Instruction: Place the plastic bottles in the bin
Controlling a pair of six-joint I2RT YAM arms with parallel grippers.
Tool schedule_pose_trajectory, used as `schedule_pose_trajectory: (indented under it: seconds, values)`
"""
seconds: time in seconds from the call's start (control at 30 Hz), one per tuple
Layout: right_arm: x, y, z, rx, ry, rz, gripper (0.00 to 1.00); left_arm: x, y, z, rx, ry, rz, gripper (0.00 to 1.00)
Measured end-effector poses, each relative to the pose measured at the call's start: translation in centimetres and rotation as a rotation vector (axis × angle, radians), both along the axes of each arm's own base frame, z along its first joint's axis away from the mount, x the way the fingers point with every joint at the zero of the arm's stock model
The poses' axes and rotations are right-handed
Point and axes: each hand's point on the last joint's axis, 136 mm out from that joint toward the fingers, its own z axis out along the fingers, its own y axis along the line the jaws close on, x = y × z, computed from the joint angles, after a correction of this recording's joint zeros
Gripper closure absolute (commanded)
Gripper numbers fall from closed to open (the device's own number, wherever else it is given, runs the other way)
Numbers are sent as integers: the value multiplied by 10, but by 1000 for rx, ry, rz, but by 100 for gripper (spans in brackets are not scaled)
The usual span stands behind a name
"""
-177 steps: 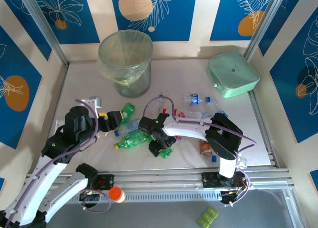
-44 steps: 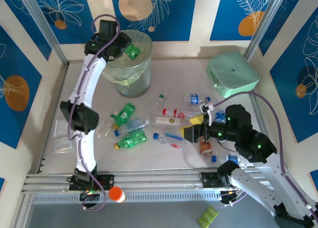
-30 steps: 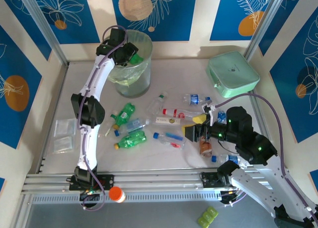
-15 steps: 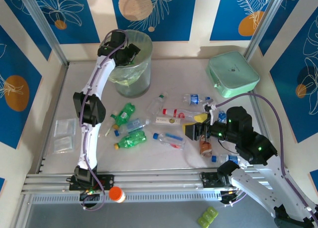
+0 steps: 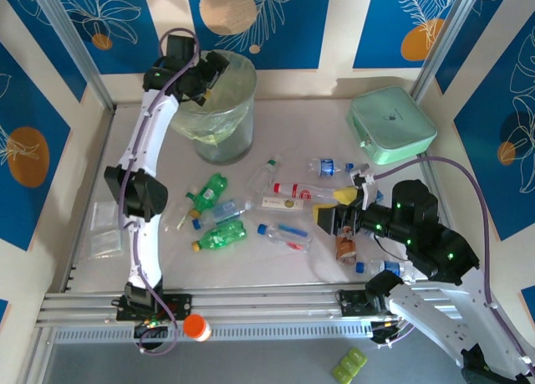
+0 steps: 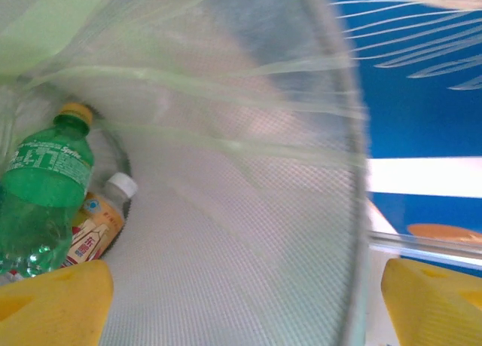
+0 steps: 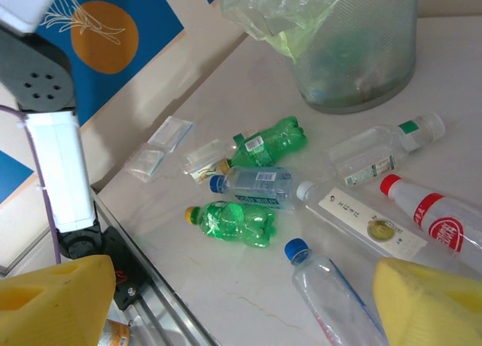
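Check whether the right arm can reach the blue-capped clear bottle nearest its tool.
Probably yes. The right tool hangs open over that bottle and nothing lies on it, though the white-label bottle close beside it might get nudged.

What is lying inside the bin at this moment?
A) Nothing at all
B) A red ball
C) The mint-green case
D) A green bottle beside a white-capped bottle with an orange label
D: the left wrist view looks down into the bin, where a green bottle lies beside a smaller white-capped bottle with an orange label.
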Motion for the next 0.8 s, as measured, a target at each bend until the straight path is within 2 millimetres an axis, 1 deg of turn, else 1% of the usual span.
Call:
schedule_pose_trajectory:
  seconds: [0.07, 0.13, 0.17, 0.23, 0.3, 0.37, 0.4, 0.47, 0.57, 0.7, 0.8]
  values:
    - [1, 0, -3, -9, 18, -4, 12, -13, 3, 28, 4, -53, -13, 9]
    - [2, 0, -8, -28, 48, -9, 13, -27, 5, 49, 7, -92, -25, 10]
    - [4, 0, -11, -43, 70, -13, 13, -38, 7, 57, 12, -102, -33, 10]
    - [8, 3, -18, -65, 112, -19, 13, -63, 8, 65, 22, -105, -50, 11]
    - [12, 6, -29, -89, 160, -19, 13, -90, 9, 65, 26, -98, -63, 12]
    - [15, 10, -42, -117, 224, -10, 13, -121, 5, 61, 23, -91, -91, 13]
    - [16, 12, -47, -128, 248, -7, 13, -133, 3, 58, 24, -90, -107, 14]
    - [17, 16, -59, -154, 295, 0, 15, -165, -2, 48, 33, -82, -153, 14]
    - [14, 20, -70, -198, 325, 12, 17, -202, -8, 37, 46, -92, -226, 14]
    - [5, 30, -87, -287, 368, 63, 18, -243, -7, 13, 79, -114, -321, 14]
    - [4, 40, -109, -379, 410, 92, 18, -273, -3, -12, 109, -136, -398, 14]
